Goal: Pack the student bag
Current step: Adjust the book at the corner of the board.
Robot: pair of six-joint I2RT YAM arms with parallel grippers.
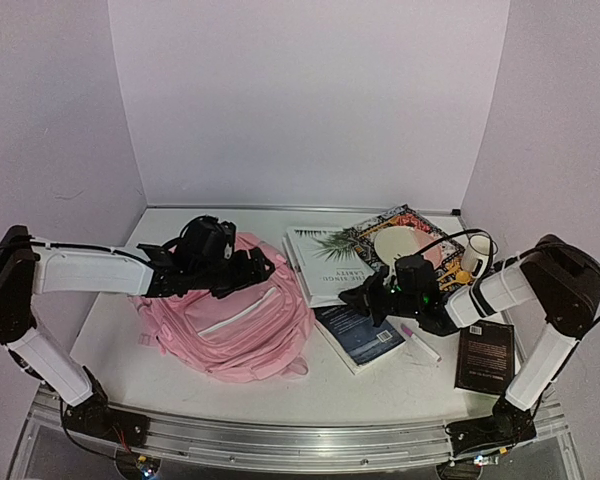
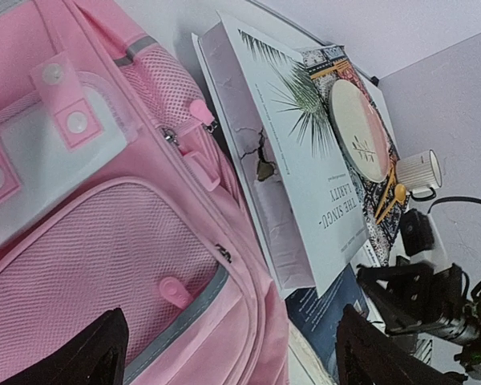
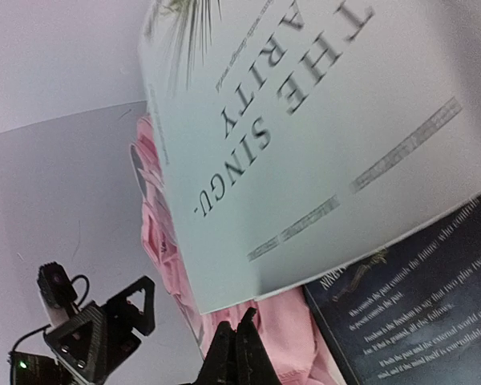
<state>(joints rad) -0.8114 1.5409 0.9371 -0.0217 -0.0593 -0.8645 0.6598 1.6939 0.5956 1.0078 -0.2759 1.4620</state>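
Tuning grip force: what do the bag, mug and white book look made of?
Bag: soft pink fabric, matte, with mesh panels; it sags and creases.
Mug: probably glazed ceramic; ribbed cream wall, slight sheen.
White book: paper, matte cover, likely hardback; thick spine.

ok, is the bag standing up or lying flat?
Lying flat. The student bag sprawls on the table, its front pocket facing up in the top and left wrist views.

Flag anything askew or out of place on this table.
The books lie in a crooked pile: the white palm-leaf book overlaps the dark blue book beside the pink backpack, and a pale plate sits on the patterned book. Nothing looks spilled or broken.
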